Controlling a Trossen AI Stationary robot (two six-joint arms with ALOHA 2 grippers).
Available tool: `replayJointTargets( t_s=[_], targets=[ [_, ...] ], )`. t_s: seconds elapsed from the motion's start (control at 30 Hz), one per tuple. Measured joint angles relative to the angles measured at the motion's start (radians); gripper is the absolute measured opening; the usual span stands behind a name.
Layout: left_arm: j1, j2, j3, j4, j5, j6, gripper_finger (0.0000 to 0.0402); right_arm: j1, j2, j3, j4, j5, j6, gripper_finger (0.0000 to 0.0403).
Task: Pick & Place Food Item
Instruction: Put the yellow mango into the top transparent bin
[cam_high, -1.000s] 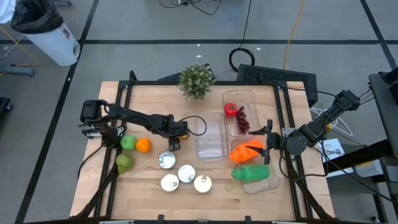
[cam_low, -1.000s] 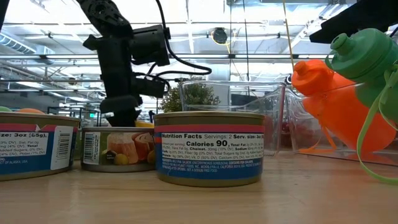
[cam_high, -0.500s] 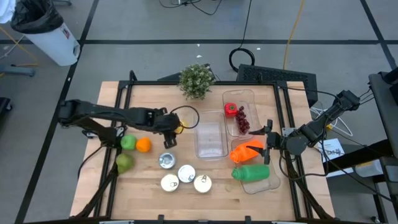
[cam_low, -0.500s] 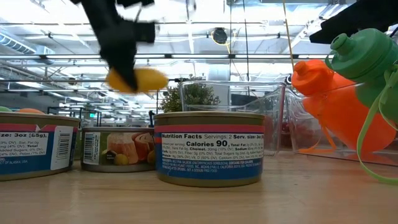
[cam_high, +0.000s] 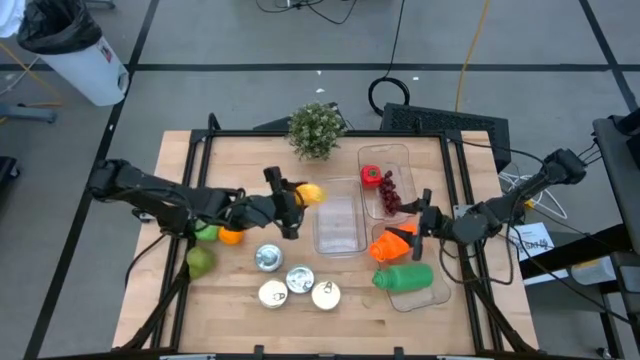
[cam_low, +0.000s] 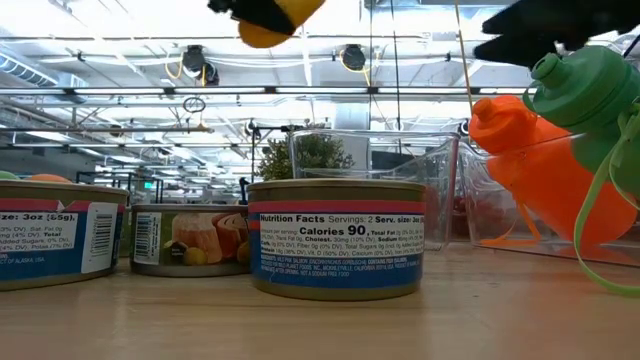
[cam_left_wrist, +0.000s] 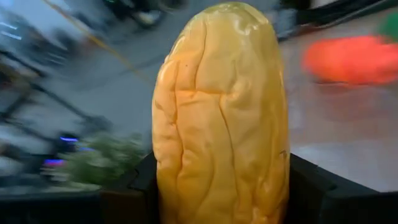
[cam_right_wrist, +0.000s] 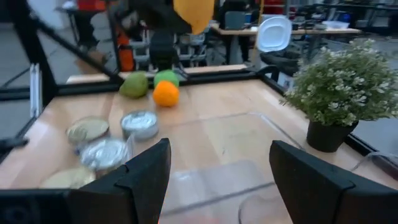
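Observation:
A yellow, wrinkled, oblong fruit (cam_high: 312, 194) hangs well above the table, and my left gripper (cam_high: 298, 196) is shut on it. It is beside the left edge of an empty clear container (cam_high: 340, 222). The fruit fills the left wrist view (cam_left_wrist: 221, 112) and shows at the top of the low view (cam_low: 270, 15). My right gripper (cam_high: 419, 214) stands open over the orange bottle (cam_high: 393, 244) at the table's right, with nothing between its fingers (cam_right_wrist: 140, 177). My left gripper pinches the yellow fruit between its two fingers (cam_left_wrist: 134, 186), which sit on the two opposite long sides (cam_left_wrist: 168, 180) of its rear end. The fingers come nearly level from the table's left. The fruit sticks out forward past them, lifted clear of the table.
Several cans (cam_high: 268, 258) stand near the front edge. Two green fruits (cam_high: 205, 231) and an orange (cam_high: 231, 237) lie at the left. A potted plant (cam_high: 316, 130) stands at the back. Clear containers at the right hold red food (cam_high: 385, 185) and a green bottle (cam_high: 403, 276).
My left gripper has risen from the table with the yellow fruit and gone toward the far right. It has tipped from pointing down to nearly level. The fruit is now lifted clear, high above the cans. My right gripper has shifted a little toward the table's left.

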Motion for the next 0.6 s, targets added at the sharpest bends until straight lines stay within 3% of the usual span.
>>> replayJointTargets(
  t_s=[0.2, 0.43, 0.6],
  targets=[
    [-0.002, 0.094, 0.0, 0.121, -0.158, 0.214, 0.0218, -0.086, 0.144, 0.0, 0.22, -0.155, -0.049, 0.0256],
    [-0.026, 0.22, -0.001, 0.302, -0.303, 0.436, 0.0218, -0.23, 0.303, -0.001, 0.5, -0.169, -0.093, 0.0256],
    [-0.058, 0.279, -0.001, 0.442, -0.389, 0.586, 0.0218, -0.343, 0.344, 0.006, 0.573, -0.372, -0.019, 0.026]
  ],
)
